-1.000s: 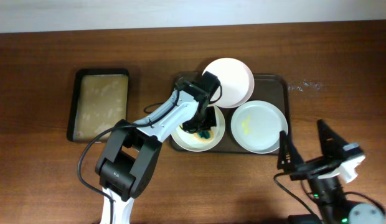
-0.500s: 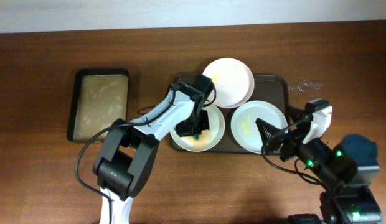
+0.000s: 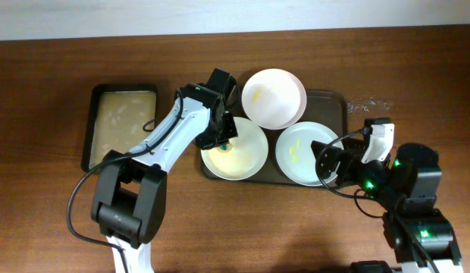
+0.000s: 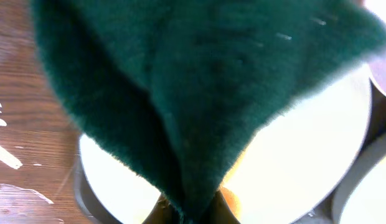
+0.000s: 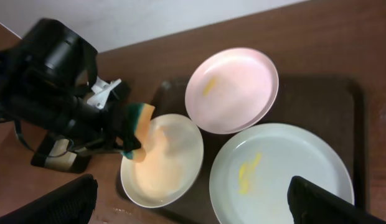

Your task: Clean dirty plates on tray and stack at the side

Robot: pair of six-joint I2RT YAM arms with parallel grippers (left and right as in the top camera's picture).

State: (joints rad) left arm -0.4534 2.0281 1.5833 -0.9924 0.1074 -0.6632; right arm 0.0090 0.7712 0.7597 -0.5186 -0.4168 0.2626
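Observation:
Three white plates lie on the dark brown tray point(image 3: 337, 97). The left plate point(image 3: 246, 152) has an orange-yellow film. The back plate point(image 3: 277, 98) and the right plate point(image 3: 299, 155) each have a yellow smear. My left gripper point(image 3: 222, 130) is shut on a green and yellow sponge point(image 4: 199, 81) and holds it at the left plate's point(image 4: 305, 155) upper left edge. My right gripper point(image 5: 190, 182) is open and empty, above the right plate point(image 5: 286, 174). The sponge point(image 5: 138, 124) also shows in the right wrist view.
A smaller black tray with a beige inside point(image 3: 125, 125) lies left of the brown tray. White specks point(image 3: 371, 104) dot the wooden table right of the tray. The left arm point(image 5: 56, 81) reaches over the tray's left end.
My left gripper has moved the sponge from the middle of the left plate to its upper left edge. My right arm has come in from the front right, over the right plate.

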